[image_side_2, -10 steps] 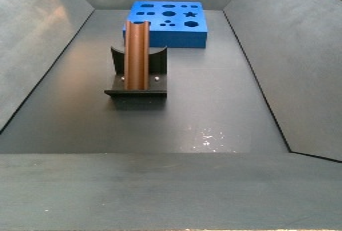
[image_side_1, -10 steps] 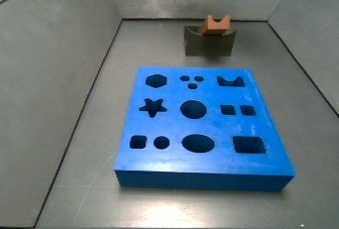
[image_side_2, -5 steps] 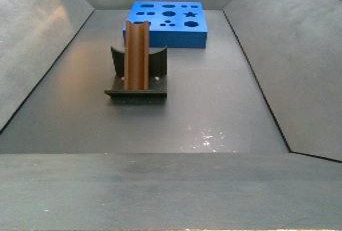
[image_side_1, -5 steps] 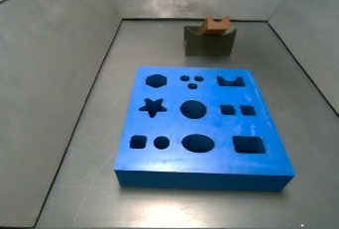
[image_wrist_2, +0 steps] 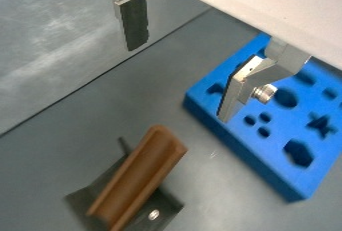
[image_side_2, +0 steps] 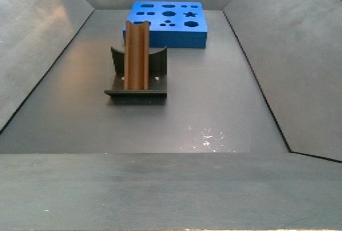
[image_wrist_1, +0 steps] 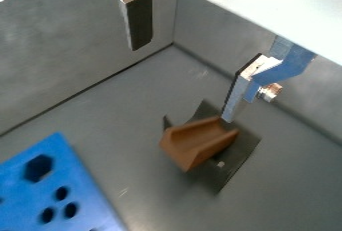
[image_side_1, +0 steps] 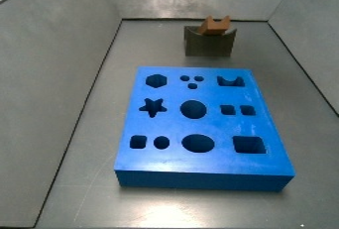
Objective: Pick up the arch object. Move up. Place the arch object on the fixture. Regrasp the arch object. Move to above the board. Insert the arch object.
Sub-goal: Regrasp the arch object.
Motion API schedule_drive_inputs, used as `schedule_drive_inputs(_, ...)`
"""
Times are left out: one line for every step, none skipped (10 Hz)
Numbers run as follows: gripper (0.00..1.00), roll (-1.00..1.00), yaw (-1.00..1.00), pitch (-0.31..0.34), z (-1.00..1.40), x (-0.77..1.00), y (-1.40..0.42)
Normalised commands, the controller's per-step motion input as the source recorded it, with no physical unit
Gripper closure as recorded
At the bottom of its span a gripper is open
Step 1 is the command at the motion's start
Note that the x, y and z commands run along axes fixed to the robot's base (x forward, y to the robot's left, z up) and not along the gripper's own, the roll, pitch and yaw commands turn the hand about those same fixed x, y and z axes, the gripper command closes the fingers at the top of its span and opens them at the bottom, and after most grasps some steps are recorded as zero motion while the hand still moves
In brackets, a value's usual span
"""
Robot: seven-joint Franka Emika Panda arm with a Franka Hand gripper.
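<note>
The reddish-brown arch object [image_side_2: 136, 53] lies in the notch of the dark fixture [image_side_2: 136, 91], at the far end of the floor in a side view [image_side_1: 216, 22]. In both wrist views my gripper [image_wrist_1: 187, 70] [image_wrist_2: 185, 67] is open and empty, high above the arch object [image_wrist_1: 198, 140] [image_wrist_2: 140, 175] and apart from it. Its fingers [image_wrist_1: 139, 25] [image_wrist_2: 134, 25] are spread wide. The blue board [image_side_1: 265, 124] [image_side_2: 171, 41] with shaped cutouts lies flat beyond the fixture [image_side_1: 209, 43]. The gripper does not show in either side view.
Grey sloping walls [image_side_2: 40, 45] enclose the dark floor [image_side_2: 201, 105] on all sides. The board also shows in both wrist views [image_wrist_1: 40, 180] [image_wrist_2: 287, 125], beside the fixture [image_wrist_1: 234, 163] [image_wrist_2: 96, 200].
</note>
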Motion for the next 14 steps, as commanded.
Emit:
schedule_drive_inputs(0.0, 1.0, 0.03, 0.052, 0.0, 0.03, -0.02)
schedule_drive_inputs(0.0, 1.0, 0.03, 0.058, -0.01, 0.04, -0.03)
schedule_drive_inputs(0.0, 1.0, 0.04, 0.067, -0.02, 0.06, -0.03)
schedule_drive_inputs(0.0, 1.0, 0.04, 0.081, -0.01, 0.07, -0.03)
schedule_drive_inputs(0.0, 1.0, 0.05, 0.095, -0.01, 0.09, -0.03)
schedule_drive_inputs(0.0, 1.0, 0.05, 0.111, -0.01, 0.1, -0.04)
schedule_drive_inputs(0.0, 1.0, 0.06, 0.13, -0.01, 0.11, -0.04)
schedule_drive_inputs(0.0, 1.0, 0.08, 0.156, -0.01, 0.13, -0.05)
schedule_drive_inputs(0.0, 1.0, 0.09, 0.176, -0.01, 0.14, -0.05)
schedule_drive_inputs(0.0, 1.0, 0.11, 0.189, -0.01, 0.15, -0.05)
schedule_drive_inputs(0.0, 1.0, 0.14, 0.217, -0.02, 0.17, -0.05)
schedule_drive_inputs(0.0, 1.0, 0.18, 0.24, -0.02, 0.19, -0.06)
schedule_drive_inputs(0.0, 1.0, 0.24, 0.269, -0.02, 0.22, -0.06)
schedule_drive_inputs(0.0, 0.85, 0.27, 0.244, -0.02, 0.24, -0.06)
